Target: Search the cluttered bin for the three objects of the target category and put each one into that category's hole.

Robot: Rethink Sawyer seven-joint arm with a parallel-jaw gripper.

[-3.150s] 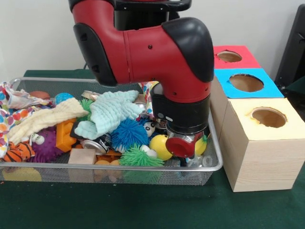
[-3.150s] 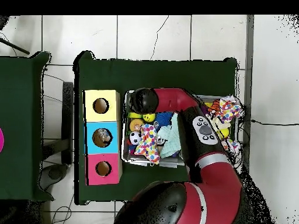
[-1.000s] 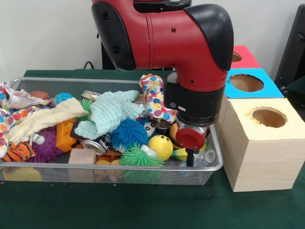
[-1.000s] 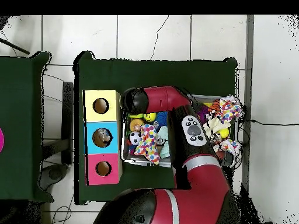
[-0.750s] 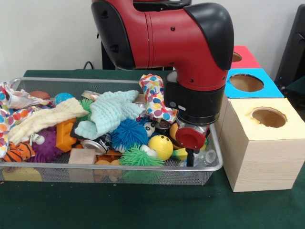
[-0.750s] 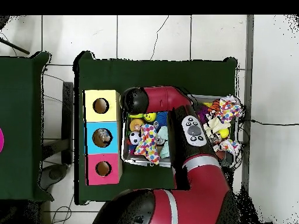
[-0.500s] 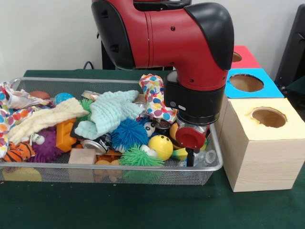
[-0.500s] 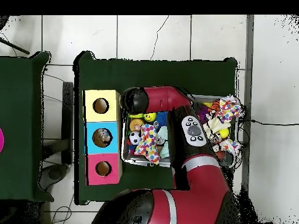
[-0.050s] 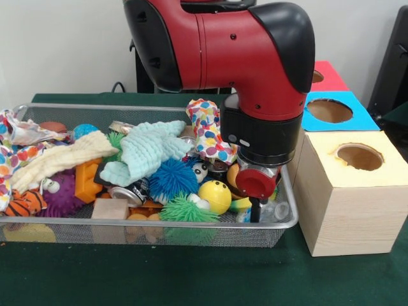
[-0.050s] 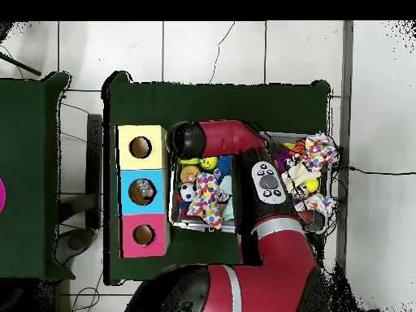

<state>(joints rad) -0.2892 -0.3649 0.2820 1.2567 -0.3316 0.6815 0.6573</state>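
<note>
Toy-filled bin (image 9: 288,217) sits on the table (image 9: 191,274), three boxes (image 9: 347,191) beside it

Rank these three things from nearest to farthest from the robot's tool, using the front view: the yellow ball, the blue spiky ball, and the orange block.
1. The yellow ball, just left of the tool.
2. The blue spiky ball, mid-bin, further left.
3. The orange block, toward the bin's left end.

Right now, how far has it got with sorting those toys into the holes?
One item already lies inside the blue box's hole; the yellow box and red box holes look empty. The pincer hangs low in the wire bin by the yellow ball; whether it holds anything is unclear. Most clutter remains.
</note>
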